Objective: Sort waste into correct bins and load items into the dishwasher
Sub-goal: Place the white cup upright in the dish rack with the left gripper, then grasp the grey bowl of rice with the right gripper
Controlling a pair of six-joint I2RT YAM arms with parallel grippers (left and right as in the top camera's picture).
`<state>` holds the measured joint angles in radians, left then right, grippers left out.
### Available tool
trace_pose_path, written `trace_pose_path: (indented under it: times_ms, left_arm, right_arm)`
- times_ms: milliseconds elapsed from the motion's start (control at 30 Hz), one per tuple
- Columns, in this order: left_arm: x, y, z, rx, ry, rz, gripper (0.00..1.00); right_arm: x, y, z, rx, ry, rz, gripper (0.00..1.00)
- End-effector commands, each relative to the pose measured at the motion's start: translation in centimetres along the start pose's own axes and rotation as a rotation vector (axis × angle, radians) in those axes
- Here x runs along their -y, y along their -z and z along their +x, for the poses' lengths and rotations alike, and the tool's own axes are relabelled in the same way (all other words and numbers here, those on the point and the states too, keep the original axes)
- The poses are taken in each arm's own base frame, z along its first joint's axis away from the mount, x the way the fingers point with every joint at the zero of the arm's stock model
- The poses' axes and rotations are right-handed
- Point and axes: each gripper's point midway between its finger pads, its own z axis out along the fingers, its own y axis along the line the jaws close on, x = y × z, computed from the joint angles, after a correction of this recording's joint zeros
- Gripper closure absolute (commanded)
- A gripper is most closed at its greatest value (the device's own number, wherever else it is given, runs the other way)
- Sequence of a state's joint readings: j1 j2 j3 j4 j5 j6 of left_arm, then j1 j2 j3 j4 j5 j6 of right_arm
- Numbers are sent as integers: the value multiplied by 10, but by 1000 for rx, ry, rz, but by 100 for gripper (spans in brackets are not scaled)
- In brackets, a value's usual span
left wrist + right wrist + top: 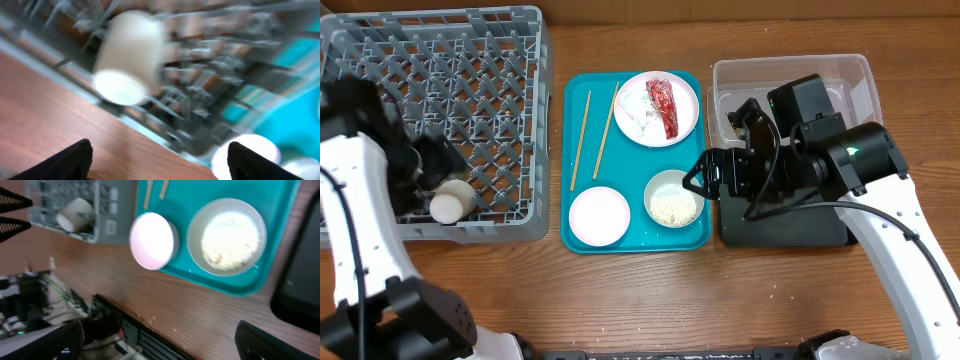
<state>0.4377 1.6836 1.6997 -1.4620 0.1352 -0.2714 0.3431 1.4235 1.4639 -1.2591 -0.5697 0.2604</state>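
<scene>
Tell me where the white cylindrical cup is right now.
Overhead view: the white cylindrical cup lies on its side in the grey plastic dish rack on the left side, near the rack's front edge, left of the teal tray.

You have a white cup (451,201) lying in the grey rack (500,60) by the table (620,300)'s left edge, a teal tray (632,168) beside it.

Teal tray (632,165), grey lattice rack (470,80), white cup (452,202), red scrap (663,106)
</scene>
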Motion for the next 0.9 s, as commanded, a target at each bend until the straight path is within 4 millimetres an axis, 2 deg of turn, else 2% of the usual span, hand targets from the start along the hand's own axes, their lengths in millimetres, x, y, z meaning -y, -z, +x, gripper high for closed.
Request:
trace_pose_path:
  times_ms: [0, 67, 133, 233, 300, 367, 433, 533, 600, 667, 733, 867]
  left_arm:
    - [58, 58, 6, 87, -248, 263, 14]
    - [77, 88, 20, 143, -369, 321, 14]
    - [87, 112, 35, 202, -458, 333, 13]
    - [93, 142, 60, 304, -545, 325, 8]
    - [92, 160, 77, 359, -565, 331, 0]
    - [90, 168, 86, 382, -574, 338, 0]
    - [85, 176, 97, 397, -576, 342, 0]
    - [79, 179, 111, 387, -574, 340, 0]
    - [75, 179, 119, 366, -572, 339, 0]
    - [75, 179, 120, 366, -572, 338, 0]
    - [75, 178, 119, 364, -571, 338, 0]
    - [76, 176, 117, 356, -570, 336, 0]
  right_arm:
    - [-14, -6, 0, -10, 31, -59, 7]
    - [-7, -18, 1, -10, 50, 1, 7]
    - [1, -34, 5, -22, 24, 78, 7]
    - [2, -63, 18, -78, 53, 141, 7]
    - [-2, -91, 26, -114, 116, 185, 7]
    - [0, -103, 24, -108, 150, 225, 9]
    - [7, -115, 15, -72, 175, 292, 14]
    - [13, -129, -2, -11, 131, 330, 14]
    - [12, -138, -9, 7, 138, 320, 22]
    - [14, -149, -16, 15, 141, 315, 31]
    - [20, -163, -18, 3, 140, 323, 36]
    - [48, -193, -15, -47, 119, 397, 42]
